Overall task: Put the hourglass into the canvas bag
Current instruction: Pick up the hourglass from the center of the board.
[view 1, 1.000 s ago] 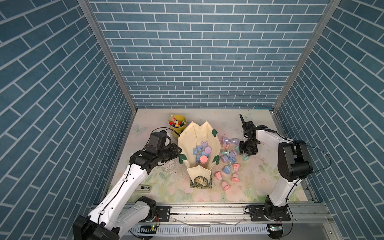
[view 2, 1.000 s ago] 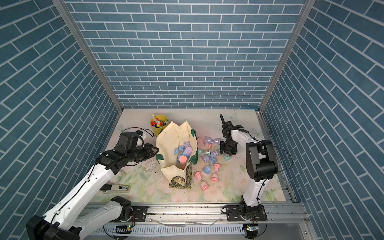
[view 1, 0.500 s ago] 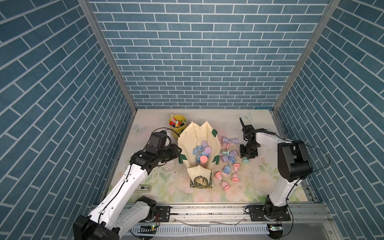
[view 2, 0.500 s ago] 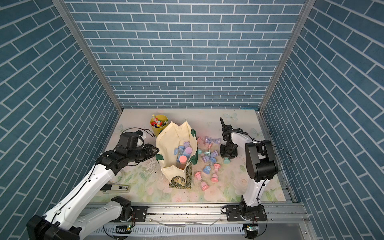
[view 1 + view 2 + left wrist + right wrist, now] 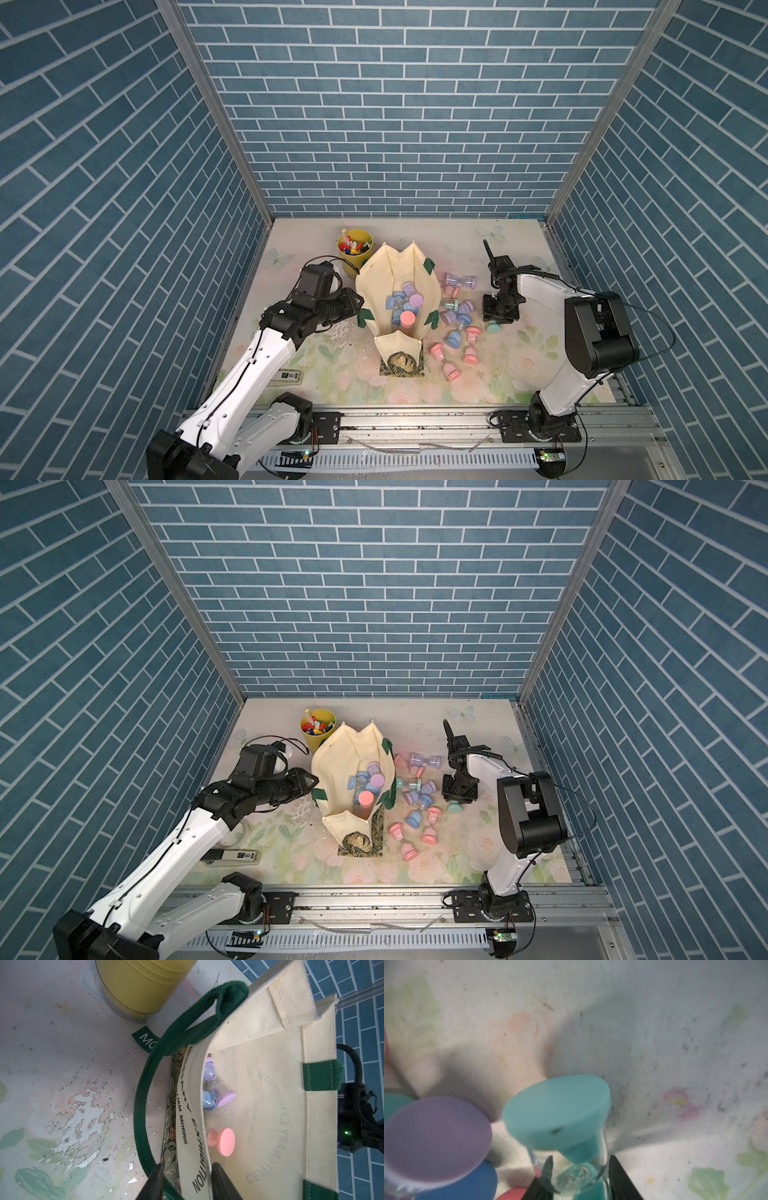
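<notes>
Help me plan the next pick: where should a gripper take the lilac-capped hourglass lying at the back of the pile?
Probably the narrow waist of the lilac-capped hourglass, coming straight down from above. It lies on its side, waist exposed on top, and the wider caps either side would stop it slipping.

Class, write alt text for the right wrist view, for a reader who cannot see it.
The right tool grips a teal hourglass by its glass bulb. A purple cap and a blue cap sit close beside it, floral table behind.
</notes>
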`<state>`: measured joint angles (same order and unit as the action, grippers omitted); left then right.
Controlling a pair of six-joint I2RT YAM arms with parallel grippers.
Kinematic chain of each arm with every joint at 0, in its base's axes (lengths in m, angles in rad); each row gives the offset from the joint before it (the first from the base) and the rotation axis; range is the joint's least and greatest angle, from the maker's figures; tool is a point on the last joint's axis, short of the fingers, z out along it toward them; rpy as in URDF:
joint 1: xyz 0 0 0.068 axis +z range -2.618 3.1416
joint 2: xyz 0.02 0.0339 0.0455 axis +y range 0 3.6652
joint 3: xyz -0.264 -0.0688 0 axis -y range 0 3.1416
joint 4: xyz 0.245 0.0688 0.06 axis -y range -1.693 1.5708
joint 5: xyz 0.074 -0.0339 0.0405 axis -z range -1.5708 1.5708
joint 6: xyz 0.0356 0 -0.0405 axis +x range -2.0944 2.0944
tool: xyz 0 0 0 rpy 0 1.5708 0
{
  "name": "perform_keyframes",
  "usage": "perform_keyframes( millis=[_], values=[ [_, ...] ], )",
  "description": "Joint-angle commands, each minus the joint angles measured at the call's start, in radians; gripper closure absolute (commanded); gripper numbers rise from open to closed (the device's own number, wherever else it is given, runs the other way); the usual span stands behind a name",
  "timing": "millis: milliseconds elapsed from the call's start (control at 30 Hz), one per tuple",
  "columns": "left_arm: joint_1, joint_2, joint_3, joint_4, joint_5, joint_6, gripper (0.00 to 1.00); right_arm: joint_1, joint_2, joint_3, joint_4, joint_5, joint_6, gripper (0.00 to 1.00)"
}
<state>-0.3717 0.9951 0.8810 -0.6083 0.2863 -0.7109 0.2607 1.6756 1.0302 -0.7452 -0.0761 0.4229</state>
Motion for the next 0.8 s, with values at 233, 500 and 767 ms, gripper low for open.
perform_keyframes(
  millis=[233,500,767],
  values=[
    [0.004,0.008,0.017,-0.033,-0.023,0.026,0.59,0.008,-0.313,0.030,-0.077,-0.069,0.113,0.98],
    [0.002,0.010,0.021,-0.018,-0.010,0.022,0.60,0.178,-0.421,0.225,-0.180,-0.018,0.193,0.99],
    [0.003,-0.010,0.017,-0.024,-0.005,0.022,0.60,0.383,-0.374,0.448,-0.190,0.068,0.232,1.00]
  ],
)
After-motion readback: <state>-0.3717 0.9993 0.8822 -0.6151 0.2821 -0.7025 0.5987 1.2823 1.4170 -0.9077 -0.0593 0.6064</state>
